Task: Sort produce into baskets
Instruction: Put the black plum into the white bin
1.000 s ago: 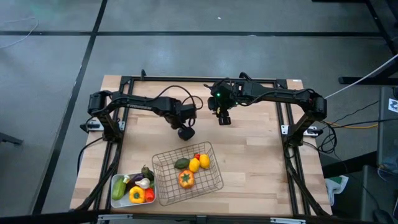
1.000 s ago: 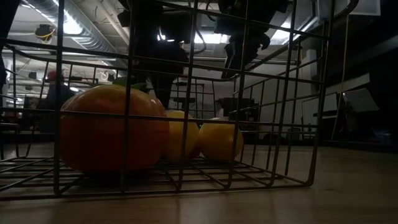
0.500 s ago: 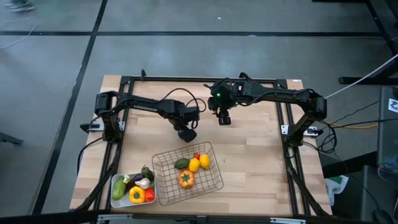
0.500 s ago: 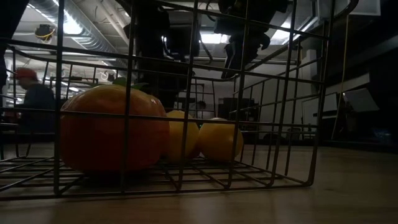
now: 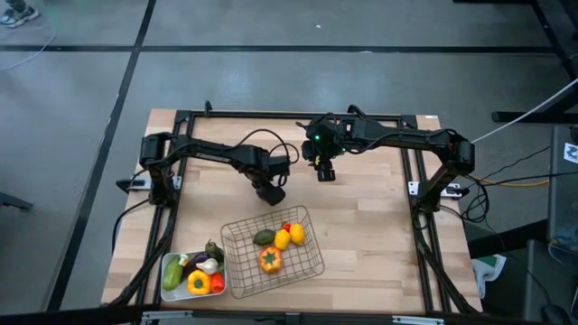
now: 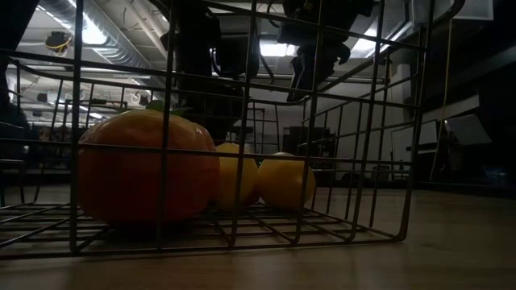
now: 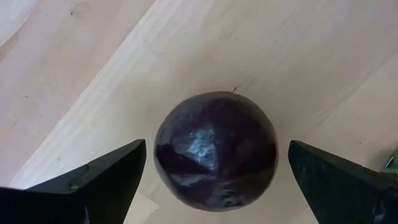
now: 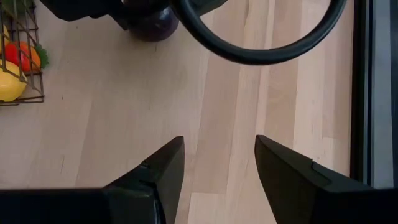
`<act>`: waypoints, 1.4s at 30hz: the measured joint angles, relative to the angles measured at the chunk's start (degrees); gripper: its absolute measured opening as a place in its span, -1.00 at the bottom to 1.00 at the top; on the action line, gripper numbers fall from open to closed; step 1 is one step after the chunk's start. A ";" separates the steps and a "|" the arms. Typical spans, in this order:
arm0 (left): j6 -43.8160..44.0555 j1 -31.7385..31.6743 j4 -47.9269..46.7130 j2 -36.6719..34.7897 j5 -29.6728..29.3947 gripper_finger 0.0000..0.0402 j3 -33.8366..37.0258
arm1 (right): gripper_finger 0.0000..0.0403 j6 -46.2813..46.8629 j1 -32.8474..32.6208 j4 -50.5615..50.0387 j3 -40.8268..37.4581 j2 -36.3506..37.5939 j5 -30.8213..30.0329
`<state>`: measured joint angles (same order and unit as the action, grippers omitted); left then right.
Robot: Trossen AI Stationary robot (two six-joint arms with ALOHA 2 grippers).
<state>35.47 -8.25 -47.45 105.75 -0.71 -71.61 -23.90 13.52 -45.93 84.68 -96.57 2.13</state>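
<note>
Spread wide, the left gripper's (image 7: 214, 180) jaws are straddling the purple onion (image 7: 215, 151) without touching it — the onion is sitting on the bare table (image 5: 361, 226), behind the wire basket (image 5: 312, 266). Over the last second the left arm has been coming down until the gripper now covers the onion from above; a moment ago the onion was showing beside it. That is putting the arm in line for a pick, I judge, with the closing not yet begun.

Right gripper (image 5: 324, 172) is hanging near the table's middle, jaws partly apart and holding nothing.

From above, the onion is hidden under the left gripper. The low view is looking through the basket wires at an orange pepper (image 6: 145, 165) and lemons (image 6: 282, 181) — the onion and the white tray (image 5: 168, 280) are not showing there.
</note>
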 joint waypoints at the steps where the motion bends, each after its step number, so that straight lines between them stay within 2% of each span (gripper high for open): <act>1: 0.06 0.02 0.05 0.00 -0.04 0.94 0.00 | -0.04 0.00 0.00 0.00 0.00 0.00 0.00; 16: 1.51 0.06 -0.22 0.87 0.00 0.93 -0.02 | -0.04 0.00 -0.01 0.00 0.00 0.00 0.00; 24: 2.01 0.06 0.13 0.87 0.23 0.53 -0.02 | -0.04 0.00 0.00 0.00 0.00 0.00 0.00; 27: 2.11 0.06 0.34 0.87 1.27 0.44 -0.02 | -0.04 0.00 0.00 0.00 0.00 0.00 0.00; 36: 0.69 -0.02 -0.22 -0.49 1.76 0.45 -0.02 | -0.04 0.00 -0.01 0.00 0.00 0.02 0.00; 42: 0.67 -0.05 -2.24 -5.42 1.77 0.45 -0.02 | -0.04 0.00 -0.01 0.02 -0.02 0.02 0.00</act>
<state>36.14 -8.29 -49.69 100.34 1.06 -71.64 -23.90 13.51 -45.91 84.66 -96.55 2.13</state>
